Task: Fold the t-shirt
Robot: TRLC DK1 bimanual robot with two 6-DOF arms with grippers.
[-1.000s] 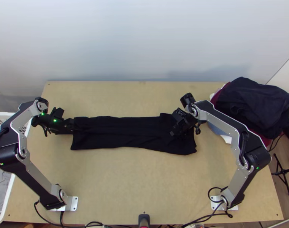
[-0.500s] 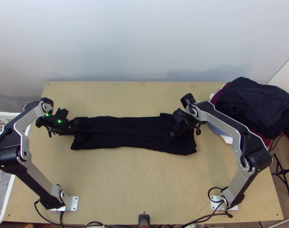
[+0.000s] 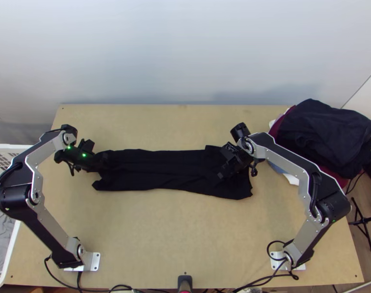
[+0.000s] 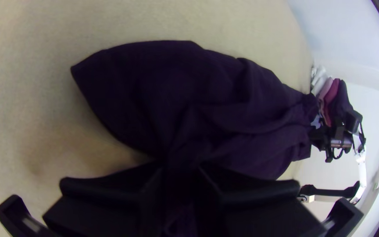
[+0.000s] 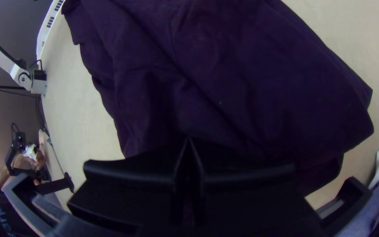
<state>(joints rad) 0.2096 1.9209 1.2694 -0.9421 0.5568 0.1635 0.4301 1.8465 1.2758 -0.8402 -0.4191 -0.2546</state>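
Top view: the t-shirt [image 3: 161,168] lies across the middle of the table [image 3: 185,234] as a long strip, apparently folded lengthwise. The left gripper [image 4: 180,169] has its left end pinched between its fingers; the right gripper [image 5: 189,142] sits low over the right end, fingers drawn narrow, though I cannot tell whether cloth is caught between them. The step in hand looks like the start of a cross fold: the next move calls for carrying the left end up and over to the right, keeping the layers together. The cloth is dark, matt and soft, gathering into ridges at the pinch, with a pointed corner nearby and shallow creases at the right. A rounded, slumped pile of clothes [image 3: 327,136] rests at the far right.
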